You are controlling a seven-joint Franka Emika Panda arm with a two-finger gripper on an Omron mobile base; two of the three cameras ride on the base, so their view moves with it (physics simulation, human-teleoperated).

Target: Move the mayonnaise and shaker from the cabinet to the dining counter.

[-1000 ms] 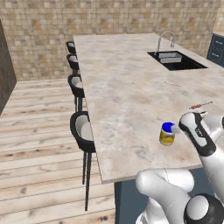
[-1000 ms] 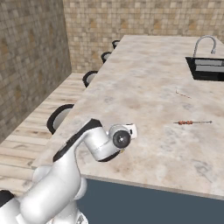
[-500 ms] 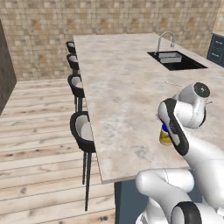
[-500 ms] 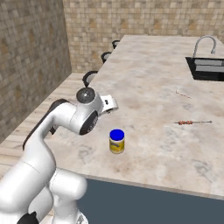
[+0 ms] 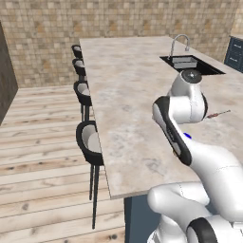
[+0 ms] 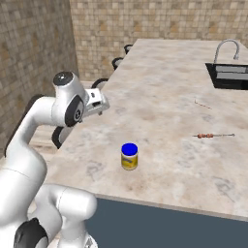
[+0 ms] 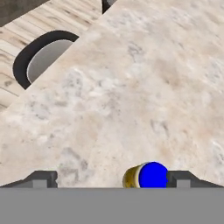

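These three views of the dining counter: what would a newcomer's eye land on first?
The bright blue lid of the mayonnaise stands out, upright and alone on the dining counter near its front edge. Beside it, the white arm rises with its open end effector drawn back from the jar. Farther off lie a thin red-handled tool and the inset sink with its curved faucet.

Dark round stools in a row, left-center of left base view. Red-brown skewer at right, curved faucet upper right.
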